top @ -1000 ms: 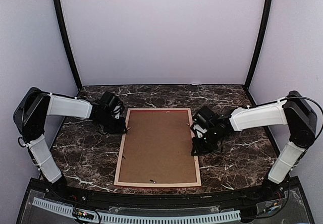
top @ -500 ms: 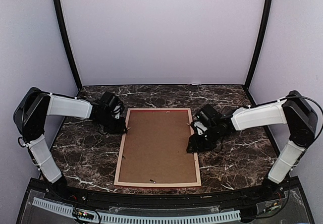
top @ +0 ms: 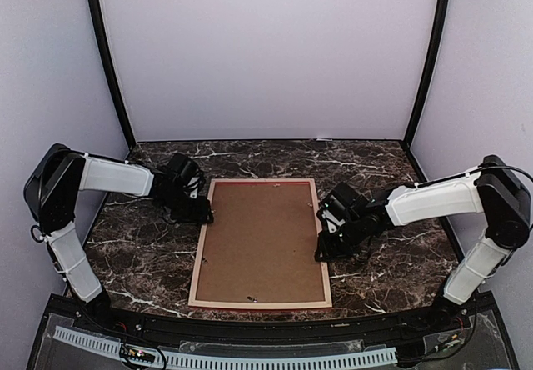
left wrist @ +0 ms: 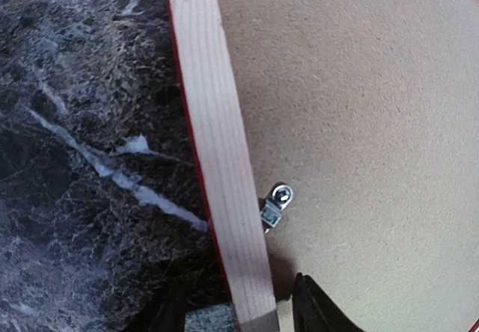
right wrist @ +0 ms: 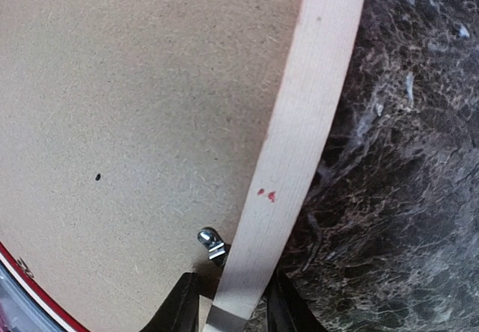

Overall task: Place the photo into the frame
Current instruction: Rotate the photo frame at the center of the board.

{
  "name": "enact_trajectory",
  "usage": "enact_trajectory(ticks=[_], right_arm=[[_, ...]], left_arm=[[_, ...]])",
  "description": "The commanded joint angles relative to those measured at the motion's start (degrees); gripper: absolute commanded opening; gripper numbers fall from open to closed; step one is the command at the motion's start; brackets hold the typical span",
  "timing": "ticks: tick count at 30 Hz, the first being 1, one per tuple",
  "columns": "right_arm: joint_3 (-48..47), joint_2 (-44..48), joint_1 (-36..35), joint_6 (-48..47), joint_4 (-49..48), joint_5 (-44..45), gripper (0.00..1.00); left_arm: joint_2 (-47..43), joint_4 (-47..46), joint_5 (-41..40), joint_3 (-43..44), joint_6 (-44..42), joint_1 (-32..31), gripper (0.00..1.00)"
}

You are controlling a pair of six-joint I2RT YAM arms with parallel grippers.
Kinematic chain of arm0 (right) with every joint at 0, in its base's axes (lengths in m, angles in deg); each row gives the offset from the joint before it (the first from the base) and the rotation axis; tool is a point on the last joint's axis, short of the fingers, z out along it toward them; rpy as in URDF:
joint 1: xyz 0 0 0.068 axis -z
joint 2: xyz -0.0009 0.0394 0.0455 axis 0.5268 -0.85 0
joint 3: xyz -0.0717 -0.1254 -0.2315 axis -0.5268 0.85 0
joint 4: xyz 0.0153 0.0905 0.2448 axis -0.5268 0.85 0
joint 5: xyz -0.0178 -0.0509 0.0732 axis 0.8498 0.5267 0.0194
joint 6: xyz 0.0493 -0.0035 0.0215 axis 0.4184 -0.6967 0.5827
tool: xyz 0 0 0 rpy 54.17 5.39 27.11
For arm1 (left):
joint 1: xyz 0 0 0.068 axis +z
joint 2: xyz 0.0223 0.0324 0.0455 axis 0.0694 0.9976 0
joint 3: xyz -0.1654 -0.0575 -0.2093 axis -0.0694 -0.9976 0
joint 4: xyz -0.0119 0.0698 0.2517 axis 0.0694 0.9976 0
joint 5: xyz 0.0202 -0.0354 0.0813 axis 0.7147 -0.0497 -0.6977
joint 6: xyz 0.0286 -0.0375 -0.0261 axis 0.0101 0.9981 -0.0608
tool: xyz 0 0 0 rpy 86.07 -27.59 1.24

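The dark marble table [top: 400,170], veined in white, fills the lower half of the top view. The frame [top: 262,182] lies flat at its centre, back side up. It is a tall rectangle with its long sides running from the upper middle of the picture toward the bottom. Its thin rails are pale raw wood with a fine straight grain. A line of red shows along some of their edges, seen against the marble in the left wrist view and at the lower left corner of the right wrist view.

Inside the rails sits the brown backing board [top: 260,241], speckled hardboard that covers the whole opening.

The left gripper [top: 204,216] is at the upper part of the frame's left rail. Its fingers [left wrist: 318,309] are spread wide and straddle the rail, with clear gaps on both sides.

The right gripper [top: 321,249] is at the middle of the right rail. Its fingers [right wrist: 185,302] stand close on either side of the wood, and I cannot tell whether they press on it.

A small metal turn clip [left wrist: 275,203] sits on the board at the rail's inner edge, just above the left fingers. Another clip [right wrist: 212,244] sits on the board just above the right fingers. Two tiny red marks [right wrist: 266,194] dot the right rail.
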Motion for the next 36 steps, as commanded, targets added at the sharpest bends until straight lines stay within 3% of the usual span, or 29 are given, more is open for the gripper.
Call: enact_trajectory(ticks=[1, 4, 10, 16, 21, 25, 29, 32, 36], right_arm=[[-0.1, -0.6, 0.4, -2.6, 3.7, 5.4, 0.24], [-1.5, -1.7, 1.4, -6.7, 4.9, 5.9, 0.14], [-5.5, -3.2, 3.4, -17.2, 7.7, 8.5, 0.01], [-11.7, -4.8, 5.0, -29.7, 9.5, 10.9, 0.00], [-18.2, -9.9, 7.3, -39.4, 12.2, 9.7, 0.01], [-23.6, -14.7, 11.1, -44.6, 13.8, 7.7, 0.10], [-27.7, -17.0, 14.1, -46.7, 13.5, 6.5, 0.32], [-28.8, -16.0, 15.1, -46.4, 12.1, 4.9, 0.45], [-26.4, -11.9, 15.6, -43.9, 9.3, 4.8, 0.54]], left_arm=[[-3.1, 3.7, -1.6, 2.1, -0.9, -0.3, 0.59], [-6.5, 5.1, -2.4, 3.0, -2.2, -0.3, 0.72], [-11.4, 5.7, -0.9, 4.4, -6.6, -0.3, 0.82], [-11.7, 4.6, 0.4, 5.7, -12.0, 0.4, 0.92], [-7.6, 4.8, 5.7, 8.4, -14.0, 3.5, 0.93], [-3.3, 5.1, 7.1, 12.1, -16.9, 4.7, 0.93], [2.4, 6.2, 5.4, 16.8, -20.9, 4.9, 0.93], [7.3, 7.2, 4.7, 20.8, -24.0, 4.9, 0.93], [12.9, 8.7, 5.3, 25.6, -27.0, 4.9, 0.89]])
